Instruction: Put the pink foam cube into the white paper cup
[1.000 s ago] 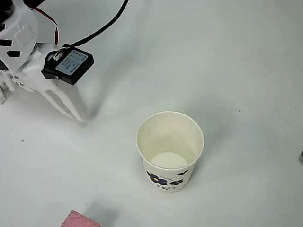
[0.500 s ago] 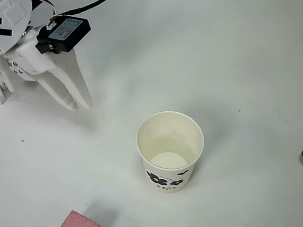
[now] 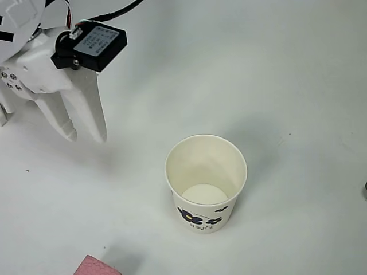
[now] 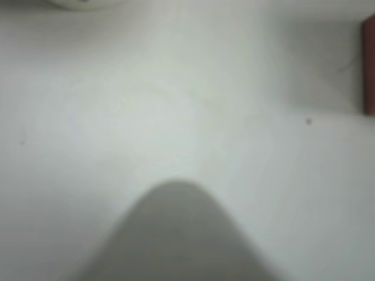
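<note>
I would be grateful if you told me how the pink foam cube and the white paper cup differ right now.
The pink foam cube is matte salmon-pink and cut off by the overhead view's bottom edge; the white paper cup is white with dark flower prints and fully in frame. The cube is a solid block; the cup stands upright, open-mouthed and empty. Both rest on the white table, apart from the gripper.

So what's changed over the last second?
The gripper has swung round near the top left of the overhead view, its fingers now pointing down the picture with a small gap; it holds nothing. The cup and the cube at the bottom edge have not moved.
</note>
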